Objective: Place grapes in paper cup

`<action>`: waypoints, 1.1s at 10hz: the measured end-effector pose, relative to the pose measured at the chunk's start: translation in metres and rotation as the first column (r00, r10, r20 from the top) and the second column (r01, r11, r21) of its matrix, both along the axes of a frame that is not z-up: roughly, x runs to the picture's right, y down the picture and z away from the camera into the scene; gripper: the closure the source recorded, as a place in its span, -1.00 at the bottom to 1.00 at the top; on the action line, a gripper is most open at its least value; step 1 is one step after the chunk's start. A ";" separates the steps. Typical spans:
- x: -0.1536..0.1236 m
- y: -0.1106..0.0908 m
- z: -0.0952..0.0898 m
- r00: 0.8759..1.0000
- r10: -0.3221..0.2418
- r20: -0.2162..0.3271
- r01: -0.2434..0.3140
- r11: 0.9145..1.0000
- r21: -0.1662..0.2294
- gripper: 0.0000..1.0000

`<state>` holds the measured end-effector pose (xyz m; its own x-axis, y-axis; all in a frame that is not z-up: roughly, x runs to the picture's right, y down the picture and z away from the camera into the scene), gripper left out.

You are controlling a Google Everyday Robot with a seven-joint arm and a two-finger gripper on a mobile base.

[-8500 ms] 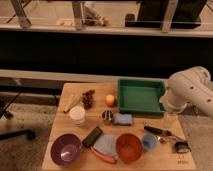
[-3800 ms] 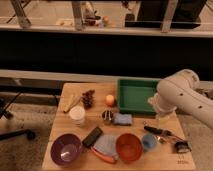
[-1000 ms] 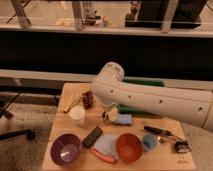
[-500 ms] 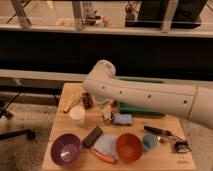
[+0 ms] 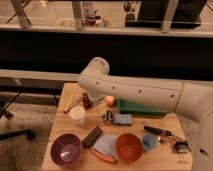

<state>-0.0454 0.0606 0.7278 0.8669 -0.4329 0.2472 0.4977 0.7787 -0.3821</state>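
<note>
The grapes (image 5: 87, 102), a small dark reddish-purple bunch, lie at the back left of the wooden table (image 5: 60, 127). The paper cup (image 5: 77, 115), short and white, stands just in front of them to the left. My white arm reaches across the table from the right. My gripper (image 5: 92, 98) hangs down from it right over the grapes, and the arm's bulk largely hides it. The arm partly covers the grapes.
An orange fruit (image 5: 110, 100) lies right of the grapes. A small dark metallic cup (image 5: 107, 118) and a blue cloth (image 5: 123, 119) are in the middle, with a green tray (image 5: 145, 108) behind. A purple bowl (image 5: 65, 148), an orange bowl (image 5: 129, 147) and a black block (image 5: 92, 136) are in front.
My arm has swung from the right side of the table across to the left, and the gripper is now above the grapes. The objects on the table have not moved.
</note>
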 end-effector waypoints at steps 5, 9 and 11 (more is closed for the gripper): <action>-0.013 -0.017 0.021 1.000 -0.013 0.014 0.013 1.000 -0.008 -0.60; -0.020 -0.024 0.042 1.000 -0.017 0.021 0.017 1.000 -0.018 -0.60; -0.022 -0.024 0.049 0.999 -0.020 0.030 0.021 1.000 -0.021 -0.60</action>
